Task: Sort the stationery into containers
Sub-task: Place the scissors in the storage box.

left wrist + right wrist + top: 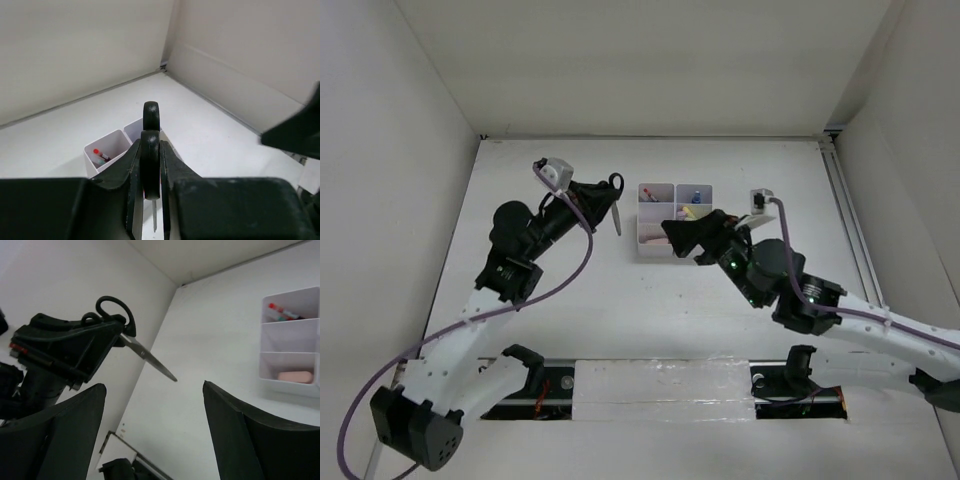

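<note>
Pinching the scissors [617, 212] by the black handle loops in the left gripper [600, 195], fingers pressed together on the handle. Blades pointing down and away from that gripper, apparently hanging off the surface [650, 320]. Holding the right gripper [155, 430] spread wide with nothing between its fingers, hovering at the near side of the tray [648, 250].

Judging the step in hand as carrying the scissors across to a compartment. Tray lying ahead of and below the left gripper, off to its right, near but not yet under the blade tip. Red pen [282, 313] sitting in a far compartment; eraser [295, 376] lying in the cell closest to the right gripper.

Doing this well probably meaning:
- clearing the right gripper back from the tray first, both arms crowding the same spot otherwise;
- turning the blades to point straight down before moving in, so the tip leads;
- centring the tip over one uncrowded compartment, not over a dividing wall;
- lowering until the tip is well inside the walls before loosening the pinch;
- expecting the scissors to stand taller than the cell and lean on a wall, so letting go gently and watching for the light tray tipping or sliding.
</note>
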